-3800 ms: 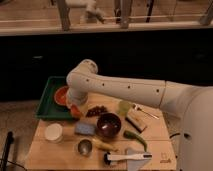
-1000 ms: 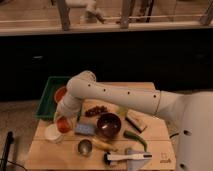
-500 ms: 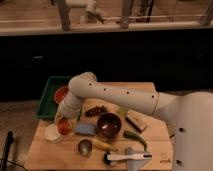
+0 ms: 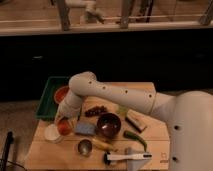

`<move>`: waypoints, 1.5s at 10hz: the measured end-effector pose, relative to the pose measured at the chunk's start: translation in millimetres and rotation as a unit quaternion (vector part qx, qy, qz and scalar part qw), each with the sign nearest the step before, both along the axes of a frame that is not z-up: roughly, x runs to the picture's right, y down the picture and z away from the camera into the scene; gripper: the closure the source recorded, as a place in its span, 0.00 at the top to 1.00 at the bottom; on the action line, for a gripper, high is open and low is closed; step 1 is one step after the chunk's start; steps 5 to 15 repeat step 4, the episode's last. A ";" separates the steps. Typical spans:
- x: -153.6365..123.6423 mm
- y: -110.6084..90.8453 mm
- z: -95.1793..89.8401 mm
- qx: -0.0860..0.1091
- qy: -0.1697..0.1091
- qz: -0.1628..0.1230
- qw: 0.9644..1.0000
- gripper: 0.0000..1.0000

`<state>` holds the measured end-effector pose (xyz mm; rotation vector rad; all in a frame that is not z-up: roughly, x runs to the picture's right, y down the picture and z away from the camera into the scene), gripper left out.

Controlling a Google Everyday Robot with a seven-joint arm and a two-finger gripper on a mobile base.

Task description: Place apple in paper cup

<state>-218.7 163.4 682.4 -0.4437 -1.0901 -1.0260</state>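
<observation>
fingers at the gripper point(image 4: 64, 120) are shut; it is hovering low with the small round orange-red apple point(image 4: 65, 127), which is held up just beside the short white paper cup point(image 4: 52, 133) on the wooden worktop point(image 4: 55, 155).

The claw point(image 4: 64, 121) hung low over the table's point(image 4: 60, 157) left side, at the orange-red apple point(image 4: 65, 127), which it held just right of the white cup point(image 4: 52, 133).

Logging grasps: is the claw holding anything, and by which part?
By which part cannot be told. The claw is holding the small round orange-red apple, next to the short white paper cup.
</observation>
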 end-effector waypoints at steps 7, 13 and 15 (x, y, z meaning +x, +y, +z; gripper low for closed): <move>-19.9 -10.0 10.8 -0.008 -0.004 -0.026 1.000 0.00; -19.9 -10.0 10.8 -0.008 -0.004 -0.026 1.000 0.00; -19.9 -10.0 10.8 -0.008 -0.004 -0.026 1.000 0.00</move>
